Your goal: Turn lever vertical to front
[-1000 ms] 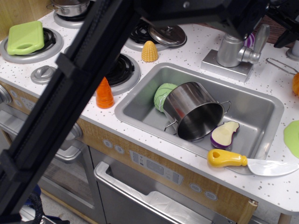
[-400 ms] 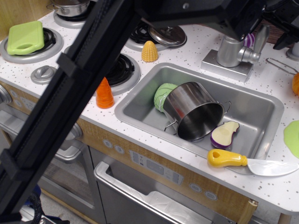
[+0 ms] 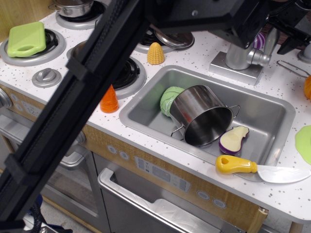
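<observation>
At the upper right of the frame the lever (image 3: 270,41) is standing nearly upright, its long axis running up and slightly right from the short stub that is joining it to the faucet (image 3: 237,52) behind the sink (image 3: 272,114). The black claw (image 3: 286,22) is hanging just above and to the right of it, so the lever is lying down and to the left of the fingers, very near or touching. Most of the claw is running out of frame, so I cannot tell how far it is opening or whether it is gripping anything.
</observation>
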You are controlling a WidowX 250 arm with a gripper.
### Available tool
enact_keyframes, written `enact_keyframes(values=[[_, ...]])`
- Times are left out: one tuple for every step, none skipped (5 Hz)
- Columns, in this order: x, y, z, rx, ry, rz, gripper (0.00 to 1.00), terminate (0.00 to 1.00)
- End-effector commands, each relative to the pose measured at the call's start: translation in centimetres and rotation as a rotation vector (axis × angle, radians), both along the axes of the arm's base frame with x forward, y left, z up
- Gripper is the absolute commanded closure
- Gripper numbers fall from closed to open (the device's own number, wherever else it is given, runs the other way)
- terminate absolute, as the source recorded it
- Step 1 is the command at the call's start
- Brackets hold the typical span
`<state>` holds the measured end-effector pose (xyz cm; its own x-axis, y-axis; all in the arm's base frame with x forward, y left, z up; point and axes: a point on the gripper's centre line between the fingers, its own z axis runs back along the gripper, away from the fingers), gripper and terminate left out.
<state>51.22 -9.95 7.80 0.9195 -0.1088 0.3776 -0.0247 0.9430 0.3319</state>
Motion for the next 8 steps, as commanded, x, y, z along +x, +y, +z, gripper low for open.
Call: enact_keyframes(values=[[0.4, 0.0, 3.7, -0.022, -0.07, 0.024, 1.0, 0.0], [-0.7, -0.6, 3.8, -0.029, -0.05, 0.057, 1.0, 0.0], [-2.4, -1.1, 3.7, -0.063, 0.0, 0.098, 1.0, 0.0], [-3.6, -1.3, 3.0, -0.092, 0.03, 0.126, 0.0, 0.0], [-4.3, -1.3, 1.1, -0.137, 0.066, 0.155, 0.0, 0.0], [-4.7, -1.4, -0.2, -0.178, 0.096, 0.167, 0.0, 0.0], [-4.9, -1.7, -1.5, -0.231, 0.148, 0.165, 0.0, 0.0], [-5.3, -1.8, -3.0, -0.272, 0.208, 0.149, 0.0, 1.0]])
